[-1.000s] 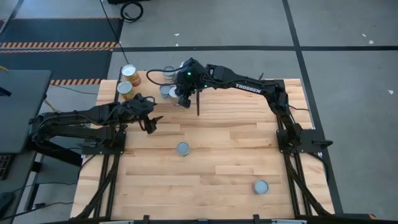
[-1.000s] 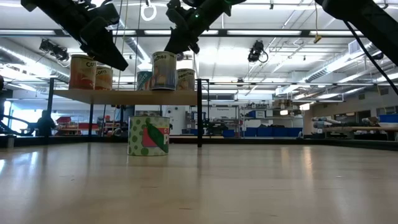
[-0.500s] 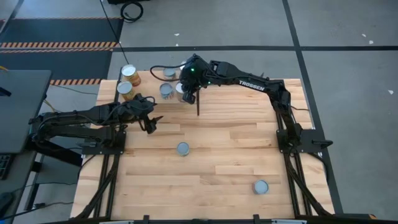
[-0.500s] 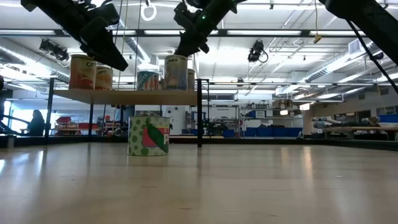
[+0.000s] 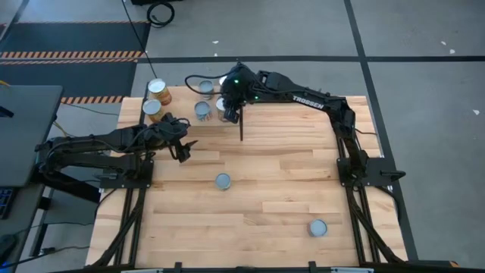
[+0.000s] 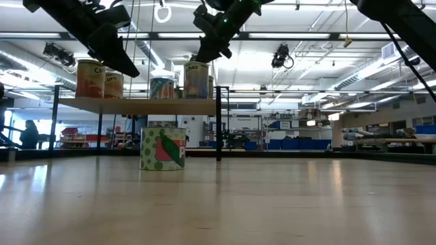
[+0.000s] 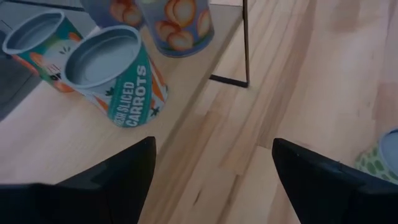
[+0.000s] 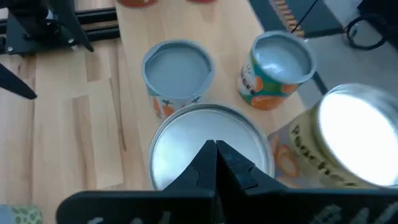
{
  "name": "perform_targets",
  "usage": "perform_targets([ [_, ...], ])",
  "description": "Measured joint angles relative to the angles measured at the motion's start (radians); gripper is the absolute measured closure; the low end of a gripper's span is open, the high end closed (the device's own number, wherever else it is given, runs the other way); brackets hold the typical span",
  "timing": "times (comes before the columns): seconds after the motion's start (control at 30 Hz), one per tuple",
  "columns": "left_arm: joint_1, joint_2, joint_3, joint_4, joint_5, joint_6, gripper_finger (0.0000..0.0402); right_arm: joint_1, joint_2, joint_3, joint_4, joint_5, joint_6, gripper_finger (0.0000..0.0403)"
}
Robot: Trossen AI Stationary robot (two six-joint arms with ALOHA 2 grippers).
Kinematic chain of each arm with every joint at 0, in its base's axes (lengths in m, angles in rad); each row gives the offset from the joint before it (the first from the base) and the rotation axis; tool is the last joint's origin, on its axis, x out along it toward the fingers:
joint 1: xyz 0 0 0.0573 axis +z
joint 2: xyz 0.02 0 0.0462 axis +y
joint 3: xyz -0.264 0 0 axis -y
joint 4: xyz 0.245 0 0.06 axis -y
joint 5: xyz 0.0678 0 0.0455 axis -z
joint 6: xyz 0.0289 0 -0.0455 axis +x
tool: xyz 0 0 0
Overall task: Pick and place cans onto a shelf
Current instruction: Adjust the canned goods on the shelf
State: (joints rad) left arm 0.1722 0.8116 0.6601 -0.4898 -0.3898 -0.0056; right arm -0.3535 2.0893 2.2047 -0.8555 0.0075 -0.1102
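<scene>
Cans lay in three places: one near the table's front edge on the right (image 5: 317, 227), one mid-table (image 5: 222, 180), and the rest up on the shelf (image 5: 176, 101) at the far left. From where we watched, the two on the table were untouched and well apart from both arms.

Our left gripper (image 5: 184, 150) hung just short of the shelf, fingers spread and holding nothing; the carrots can (image 7: 112, 74) stood close ahead of it.

Farther back, our right gripper (image 5: 231, 112) was over the shelf's right end, fingers pressed together and empty, right above a silver lid (image 8: 208, 146). We judged this the risky spot. That can sat close to a pale one (image 8: 348, 140) and near two others (image 8: 178, 74) (image 8: 278, 65). A sideways or low exit could have clipped a rim and toppled the crowded row, or pushed a can off the shelf's edge. The black post (image 6: 219, 122) stood just beside the path too.
</scene>
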Motion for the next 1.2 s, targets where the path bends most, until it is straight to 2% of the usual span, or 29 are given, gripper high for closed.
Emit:
perform_targets([
  [0.2, 0.072, 0.022, 0.001, -0.002, -0.009, 0.024, 0.0086, 0.025, -0.081, 0.0, 0.009, -0.004, -0.019, 0.0399],
  [0.47, 0.21, 0.127, 0.001, 0.082, 0.006, 0.102, 0.0162, 0.087, -0.199, 0.0, -0.021, -0.004, -0.048, 0.0399],
  [0.7, 0.247, 0.163, 0.001, 0.179, 0.009, 0.122, 0.021, 0.113, -0.243, 0.0, -0.064, 0.003, -0.05, 0.0399],
  [1.2, 0.247, 0.164, 0.001, 0.222, 0.047, 0.122, 0.0219, 0.124, -0.244, -0.035, -0.095, -0.001, -0.039, 0.0398],
])
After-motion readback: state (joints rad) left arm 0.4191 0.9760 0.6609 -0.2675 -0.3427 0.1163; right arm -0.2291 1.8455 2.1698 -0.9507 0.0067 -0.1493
